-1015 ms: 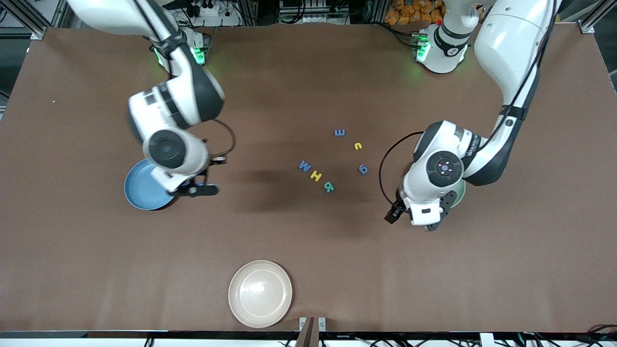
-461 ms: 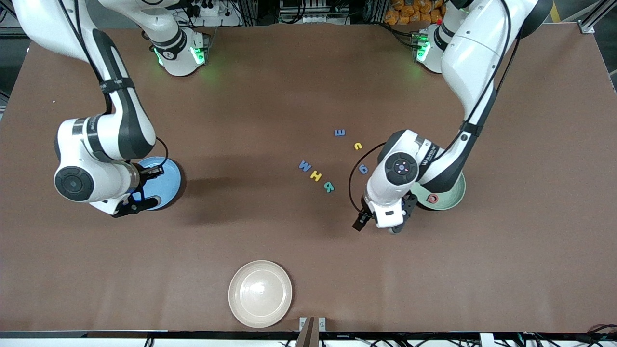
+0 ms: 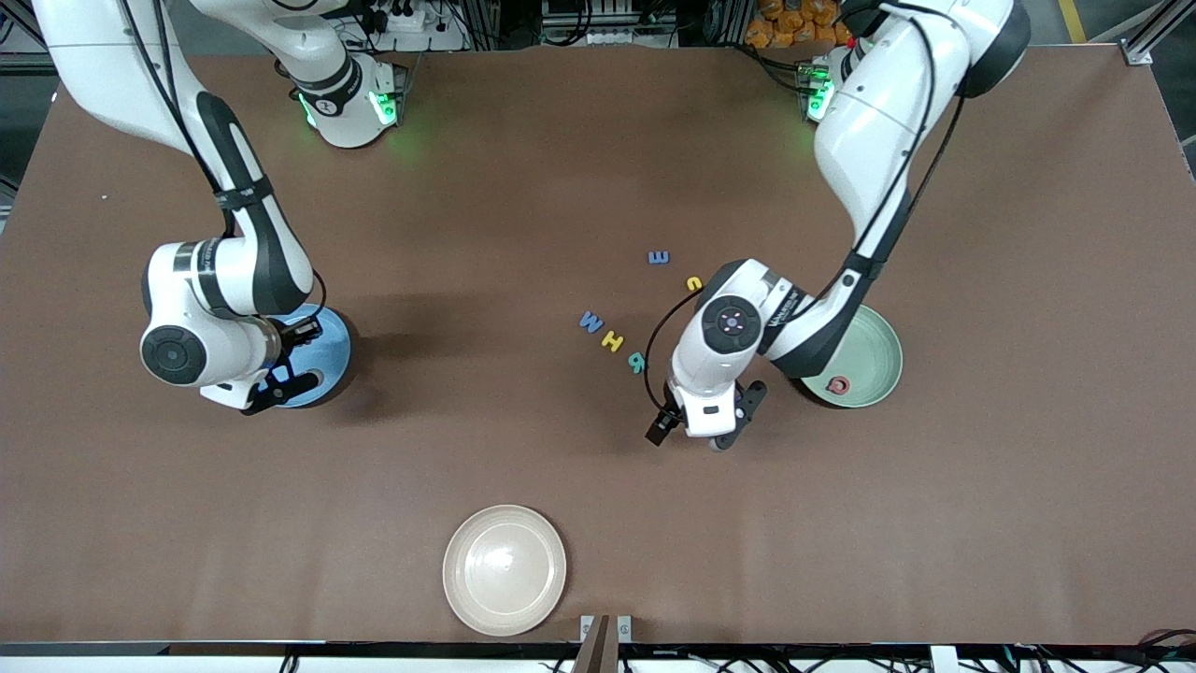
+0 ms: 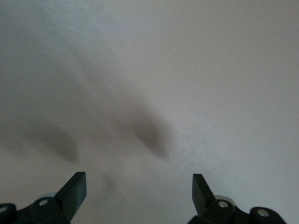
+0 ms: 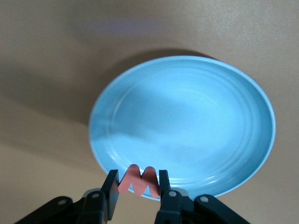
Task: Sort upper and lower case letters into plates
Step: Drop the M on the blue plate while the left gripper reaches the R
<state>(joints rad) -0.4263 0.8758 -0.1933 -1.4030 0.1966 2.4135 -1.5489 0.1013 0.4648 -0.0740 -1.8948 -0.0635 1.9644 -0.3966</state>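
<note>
My right gripper (image 3: 285, 385) is shut on the red w (image 5: 138, 179) and holds it over the rim of the sky blue plate (image 3: 333, 342), which fills the right wrist view (image 5: 187, 121). My left gripper (image 3: 701, 422) is open and empty over bare table beside the teal R (image 3: 636, 362). The yellow H (image 3: 613, 340) and blue M (image 3: 590, 322) lie in a row with the R. The blue m (image 3: 659, 257) and yellow u (image 3: 693, 282) lie farther from the front camera. The red Q (image 3: 839, 384) lies in the mint green plate (image 3: 874, 344). The blue g is hidden under the left arm.
A cream-white plate (image 3: 505, 570) sits near the table's front edge, with nothing in it. The left arm's forearm crosses over the mint plate's edge toward the letters.
My left gripper has moved from the mint plate toward the teal R, uncovering the plate with the red Q and covering the blue g. My right arm swung across the blue plate with the red w.
</note>
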